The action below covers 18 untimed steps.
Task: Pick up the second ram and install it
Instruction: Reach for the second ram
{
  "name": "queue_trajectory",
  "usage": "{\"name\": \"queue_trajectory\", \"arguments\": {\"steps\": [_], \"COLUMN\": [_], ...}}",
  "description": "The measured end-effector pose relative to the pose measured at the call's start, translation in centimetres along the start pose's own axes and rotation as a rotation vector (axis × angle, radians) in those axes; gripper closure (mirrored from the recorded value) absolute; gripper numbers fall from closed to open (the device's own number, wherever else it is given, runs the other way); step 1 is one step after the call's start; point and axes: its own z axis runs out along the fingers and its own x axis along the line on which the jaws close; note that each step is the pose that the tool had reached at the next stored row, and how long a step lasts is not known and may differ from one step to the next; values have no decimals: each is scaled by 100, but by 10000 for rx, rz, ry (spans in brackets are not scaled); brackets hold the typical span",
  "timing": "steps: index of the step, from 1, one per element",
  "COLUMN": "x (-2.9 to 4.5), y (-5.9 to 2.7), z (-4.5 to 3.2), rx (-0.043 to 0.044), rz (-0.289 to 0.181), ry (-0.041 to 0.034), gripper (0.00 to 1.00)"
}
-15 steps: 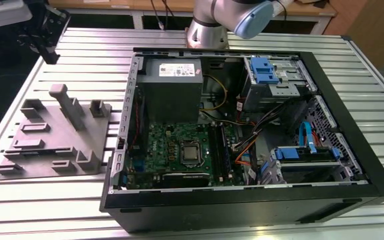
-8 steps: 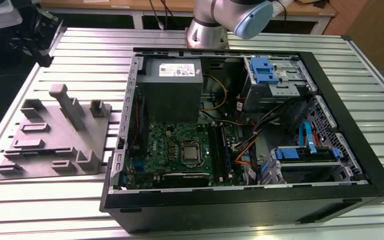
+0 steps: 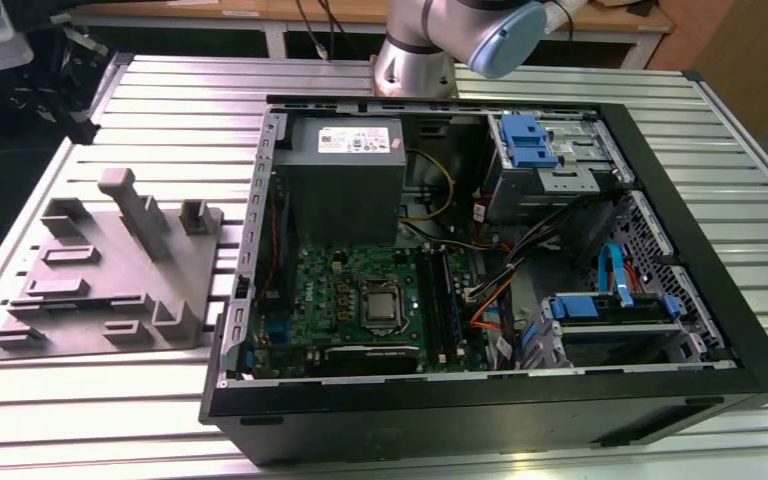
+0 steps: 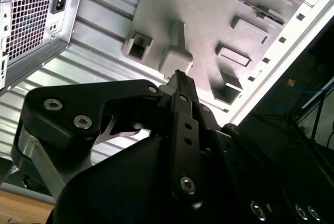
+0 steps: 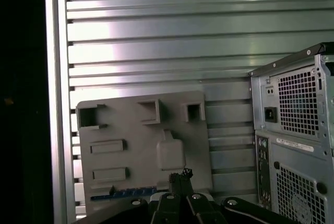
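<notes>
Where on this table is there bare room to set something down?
Bare slats of the table lie beyond the grey tray and in front of it. The gap between tray and computer case is narrow; the case itself is crowded with cables.

Open computer case (image 3: 491,410) on slatted table (image 3: 157,80), power supply (image 3: 344,175) and motherboard (image 3: 324,285) inside — grey fixture tray (image 3: 91,300) beside it
</notes>
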Motion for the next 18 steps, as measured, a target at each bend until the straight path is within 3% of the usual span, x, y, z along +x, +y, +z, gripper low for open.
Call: {"name": "queue_trajectory", "arguments": {"steps": [18], "x": [71], "y": [-267], "z": [90], "rx": [0], "rz": [0], "ry": [1], "gripper": [90]}}
